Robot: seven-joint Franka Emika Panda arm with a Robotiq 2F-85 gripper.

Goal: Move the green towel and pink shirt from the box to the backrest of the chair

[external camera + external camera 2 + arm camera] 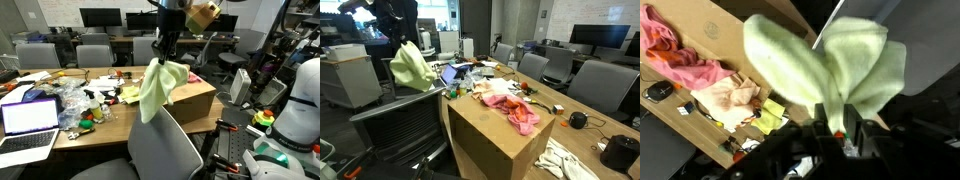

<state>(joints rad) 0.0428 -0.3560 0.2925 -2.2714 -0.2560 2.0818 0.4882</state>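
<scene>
The green towel [160, 88] hangs in folds from my gripper [161, 54], just above the backrest of the grey chair [165, 150]. In the wrist view the towel [830, 60] runs down between the two dark fingers, and the gripper [836, 115] is opening. The towel [412, 68] and gripper [402, 38] also show in an exterior view, over the chair [400, 125]. The pink shirt [510, 108] lies crumpled on top of the brown box [490, 140]. From the wrist, the pink shirt [680, 55] sits at the left on the box [715, 30].
The box [195, 98] stands on a wooden table [100, 130] cluttered with small items and an open laptop [30, 120]. More grey chairs [605, 85] and monitors line the room. A white cloth [565, 160] lies beside the box.
</scene>
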